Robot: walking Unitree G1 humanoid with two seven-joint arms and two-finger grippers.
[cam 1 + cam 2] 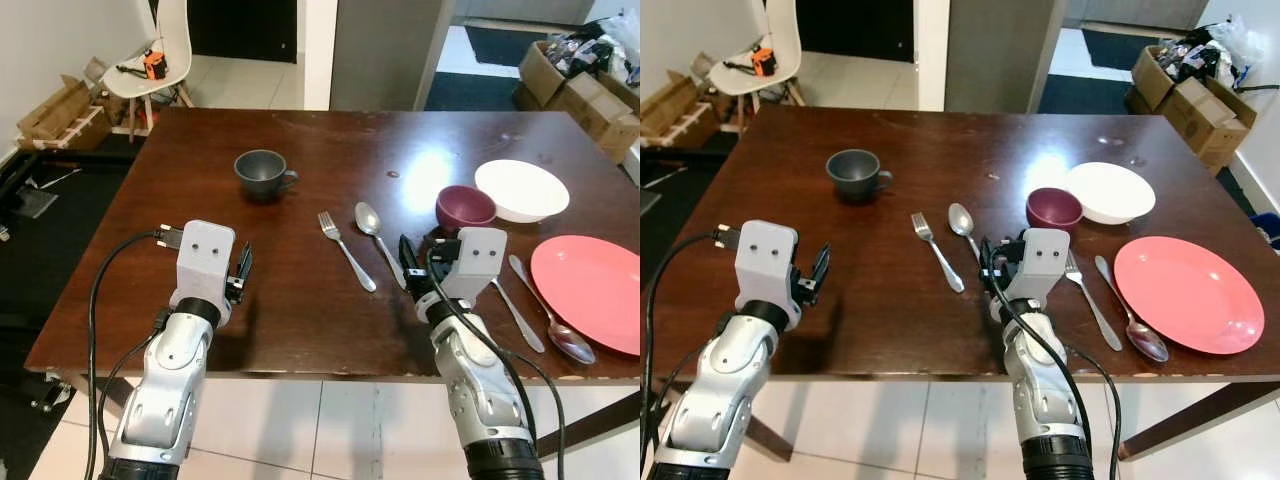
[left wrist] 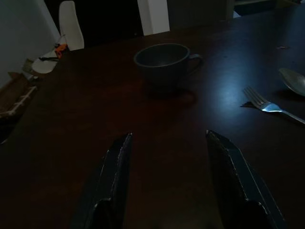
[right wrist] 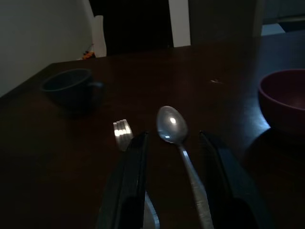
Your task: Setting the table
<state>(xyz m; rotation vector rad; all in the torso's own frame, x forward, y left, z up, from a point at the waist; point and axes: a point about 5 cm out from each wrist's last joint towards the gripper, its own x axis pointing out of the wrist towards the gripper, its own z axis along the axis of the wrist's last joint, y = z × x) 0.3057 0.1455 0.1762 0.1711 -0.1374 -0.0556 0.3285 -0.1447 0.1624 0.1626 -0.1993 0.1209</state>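
On the dark wooden table (image 1: 300, 310) lie a fork (image 1: 345, 250) and a spoon (image 1: 378, 230) side by side near the middle. My right gripper (image 1: 408, 262) hovers open low over the spoon's handle end; in the right wrist view the spoon (image 3: 172, 125) lies between its fingers (image 3: 131, 176). A dark grey cup (image 1: 263, 171) stands further back on the left. My left gripper (image 1: 241, 272) is open near the front left edge with nothing in it, pointing toward the cup (image 2: 164, 62).
A maroon bowl (image 1: 465, 208) and a white bowl (image 1: 521, 190) stand to the right, with a pink plate (image 1: 590, 292) at the right edge. A second fork (image 1: 515, 310) and spoon (image 1: 550, 315) lie beside the plate. A white chair (image 1: 155, 55) and cardboard boxes (image 1: 590, 95) stand beyond the table.
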